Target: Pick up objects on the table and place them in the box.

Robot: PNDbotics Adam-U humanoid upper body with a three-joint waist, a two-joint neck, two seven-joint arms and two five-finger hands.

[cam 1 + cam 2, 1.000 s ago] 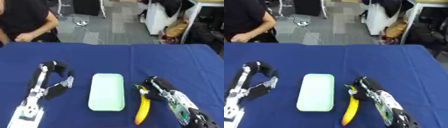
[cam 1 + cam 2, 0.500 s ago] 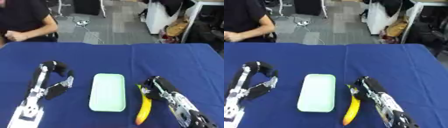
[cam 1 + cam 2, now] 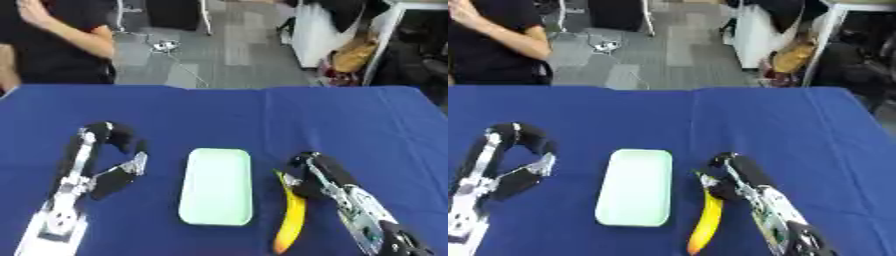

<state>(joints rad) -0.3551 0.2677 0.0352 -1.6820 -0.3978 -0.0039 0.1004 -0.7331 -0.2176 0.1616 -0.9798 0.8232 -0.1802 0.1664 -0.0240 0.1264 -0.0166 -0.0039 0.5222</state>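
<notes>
A yellow banana [image 3: 290,220] lies lengthwise on the blue table [image 3: 350,120], right of a pale green, rounded rectangular box [image 3: 217,186] lying flat at the middle. My right hand [image 3: 313,172] comes in from the lower right, its dark fingers curled down round the banana's upper, stem end. The banana still rests on the cloth. Left of the box is my left hand [image 3: 112,167], fingers arched over at the top and thumb apart, holding nothing.
A person in a black top [image 3: 52,45] sits beyond the table's far left edge, not touching anything on it. Past the far edge are grey floor, cables and furniture. Blue cloth stretches bare behind the box.
My right hand has opened and risen slightly at the banana's stem end. The banana, box and left hand keep their places. The person at the back has raised an arm.
</notes>
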